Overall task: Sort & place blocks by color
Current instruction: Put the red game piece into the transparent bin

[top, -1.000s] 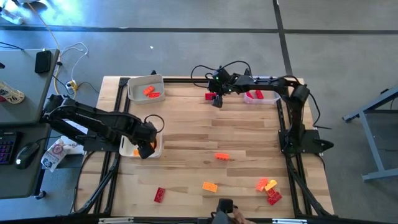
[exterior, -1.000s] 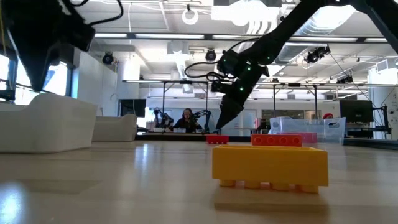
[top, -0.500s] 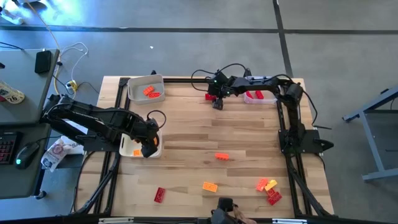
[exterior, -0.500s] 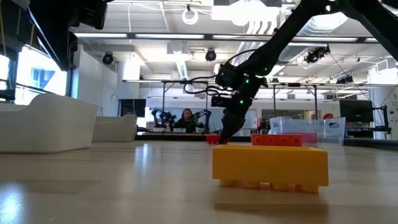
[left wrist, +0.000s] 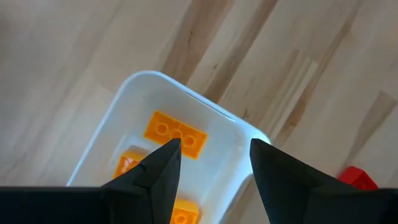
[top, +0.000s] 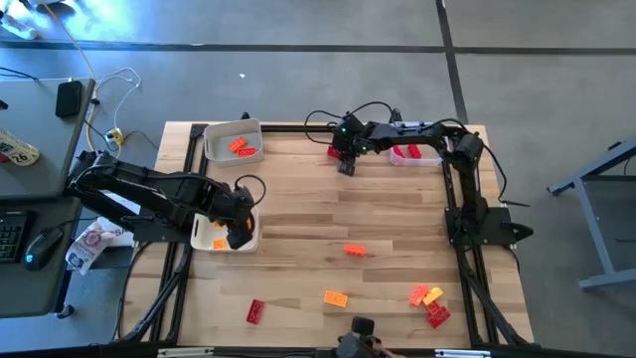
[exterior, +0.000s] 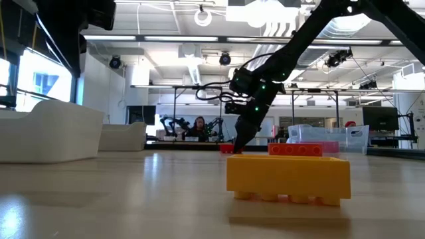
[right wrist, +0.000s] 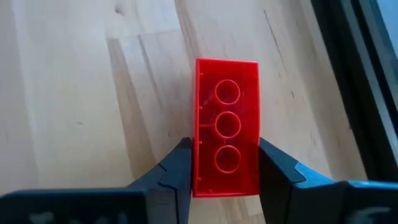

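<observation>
Table (top: 298, 214) of pale wooden planks carries the whole work area, with both dark arms reaching in from its opposite sides. Three trays come next in size: a white rectangular plastic tray (top: 215, 139) at the far left corner holding orange-red bricks, a second white plastic tray (top: 202, 228) at the left edge holding yellow-orange studded bricks (left wrist: 175, 133), and a clear rectangular tray (top: 427, 159) at the far right holding red bricks. The left gripper (top: 237, 232) hangs over the second white tray with its fingers spread and nothing between them, apparently idle after a deposit. The right gripper (top: 345, 164) is down at the table near the far edge, between the far-left white tray and the clear tray; its fingers stand either side of a small red studded plastic brick (right wrist: 227, 127) lying underside up, pads at or against its long sides, though firm closure cannot be confirmed. Loose bricks remain near the front edge: one red brick (top: 255, 311), an orange brick (top: 336, 297), another orange brick (top: 355, 251) toward the middle, and a mixed cluster (top: 428, 303) at the right. Judged step: grasping the red brick. The next move calls for a secure pinch, a clean lift, and carriage to the clear tray nearby.
</observation>
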Robot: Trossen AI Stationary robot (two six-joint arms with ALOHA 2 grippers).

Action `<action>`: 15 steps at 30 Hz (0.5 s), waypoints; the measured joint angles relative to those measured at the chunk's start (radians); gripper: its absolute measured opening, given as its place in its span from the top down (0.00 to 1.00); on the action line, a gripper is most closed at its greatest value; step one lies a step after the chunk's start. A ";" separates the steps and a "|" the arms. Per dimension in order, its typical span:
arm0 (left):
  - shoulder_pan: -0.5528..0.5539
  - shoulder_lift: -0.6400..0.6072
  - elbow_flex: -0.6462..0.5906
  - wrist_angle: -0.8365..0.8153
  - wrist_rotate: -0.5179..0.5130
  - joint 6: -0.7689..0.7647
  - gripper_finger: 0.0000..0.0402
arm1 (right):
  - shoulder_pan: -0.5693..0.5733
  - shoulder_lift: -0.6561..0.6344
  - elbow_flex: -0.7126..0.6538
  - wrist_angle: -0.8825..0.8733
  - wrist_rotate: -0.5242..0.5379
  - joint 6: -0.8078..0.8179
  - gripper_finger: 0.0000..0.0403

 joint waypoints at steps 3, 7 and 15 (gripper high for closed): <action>0.000 0.000 0.000 0.000 -0.032 0.019 0.56 | 0.000 -0.012 -0.001 -0.033 0.002 0.034 0.73; 0.000 0.000 0.000 0.000 -0.069 0.033 0.56 | 0.001 -0.060 -0.005 -0.093 -0.013 0.075 0.73; 0.000 0.000 0.000 0.000 -0.104 0.034 0.56 | 0.007 -0.232 -0.005 -0.250 -0.002 0.104 0.73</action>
